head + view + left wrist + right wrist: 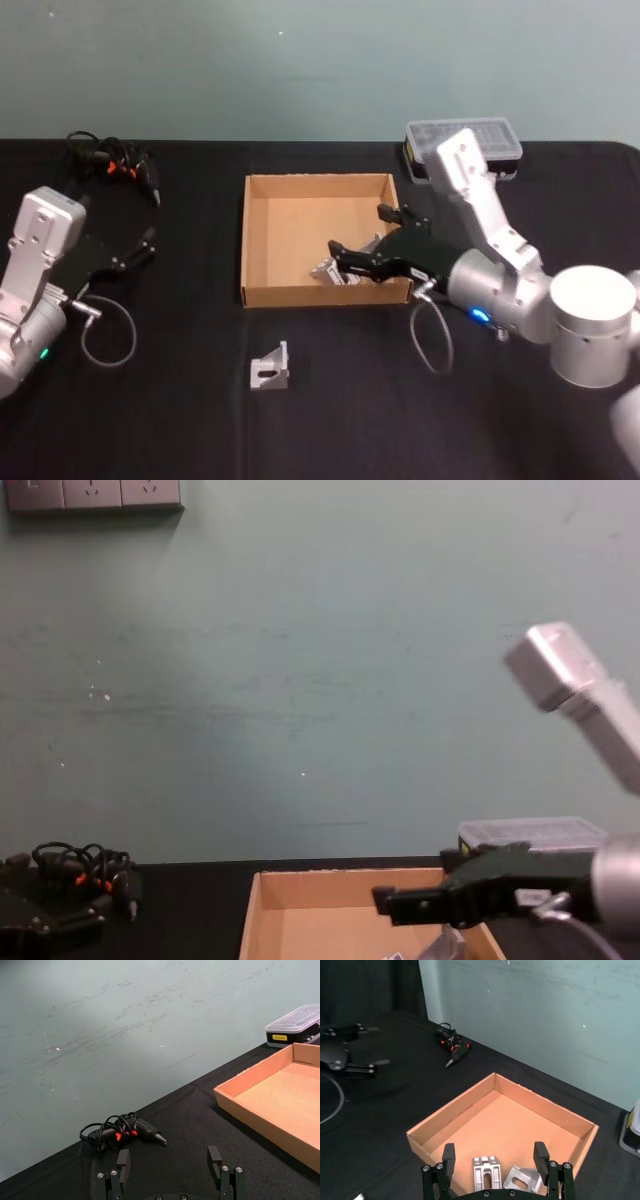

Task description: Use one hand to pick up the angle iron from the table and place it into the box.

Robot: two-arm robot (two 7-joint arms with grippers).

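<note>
Angle iron [270, 368] on table [180, 420] before box [320, 293]; two irons [486, 1172] [522, 1180] inside.

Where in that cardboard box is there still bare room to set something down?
The box floor is bare along its far and left walls. Its near right corner is crowded: two angle irons lie under the open right gripper. The table is bare between the box and the parked left gripper.

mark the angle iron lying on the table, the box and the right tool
angle iron [269, 370], head view, on its front face
box [310, 295], head view, on its near wall
right tool [494, 1152], right wrist view, midway between its open fingertips
</note>
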